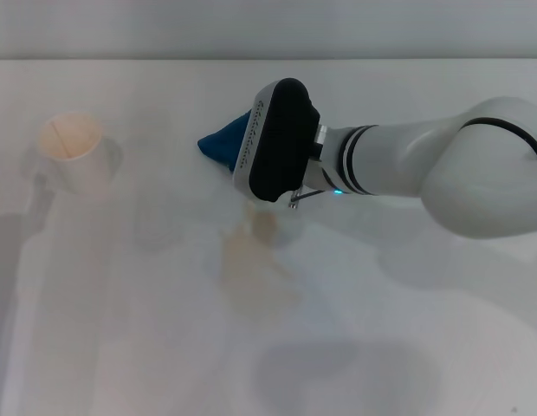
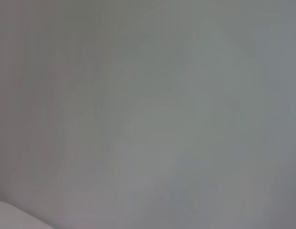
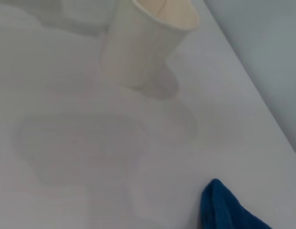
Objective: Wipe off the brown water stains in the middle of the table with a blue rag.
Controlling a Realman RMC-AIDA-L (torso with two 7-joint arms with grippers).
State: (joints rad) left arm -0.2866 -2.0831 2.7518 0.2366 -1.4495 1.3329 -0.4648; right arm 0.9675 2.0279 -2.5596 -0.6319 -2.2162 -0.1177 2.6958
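Note:
The blue rag [image 1: 222, 142] sticks out in a bunched point from under my right gripper [image 1: 251, 152], over the far middle of the white table [image 1: 407, 347]. The gripper's black-and-white housing hides the fingers; the rag's peaked shape reads as held. The rag's tip also shows in the right wrist view [image 3: 229, 210]. The brown water stains [image 1: 253, 260] lie just in front of the gripper, a pale tan patch running toward me. The left gripper is out of view; its wrist view shows only a blank grey surface.
A white paper cup [image 1: 74, 152] stands upright at the far left of the table, also in the right wrist view [image 3: 148, 40]. The table's far edge [image 1: 268, 59] runs just behind the rag. Grey shadows lie on the near part of the table.

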